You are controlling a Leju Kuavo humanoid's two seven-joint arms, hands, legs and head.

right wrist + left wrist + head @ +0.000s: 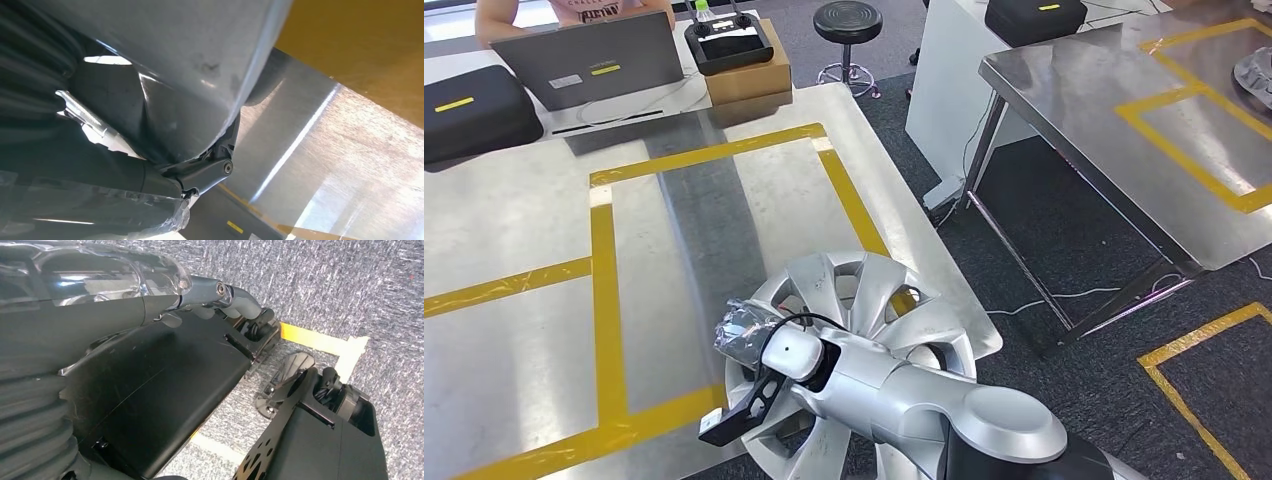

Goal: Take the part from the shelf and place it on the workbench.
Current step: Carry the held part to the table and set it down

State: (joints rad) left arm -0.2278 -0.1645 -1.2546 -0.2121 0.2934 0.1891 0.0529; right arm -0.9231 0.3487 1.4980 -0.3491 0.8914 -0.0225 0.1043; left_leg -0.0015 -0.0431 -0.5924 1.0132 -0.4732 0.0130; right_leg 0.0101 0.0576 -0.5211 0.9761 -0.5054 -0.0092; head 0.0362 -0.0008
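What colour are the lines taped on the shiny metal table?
Yellow. The taped lines form a rectangle on the steel workbench, seen best in the head view.

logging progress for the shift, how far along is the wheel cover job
Done: the silver spoked wheel cover is off the shelf and over the near corner of the steel workbench with yellow tape lines. In hand: the right hand holds the cover; the right wrist view shows dark fingers under its rim. Left: setting it flat and letting go. The left hand hangs over the carpet.
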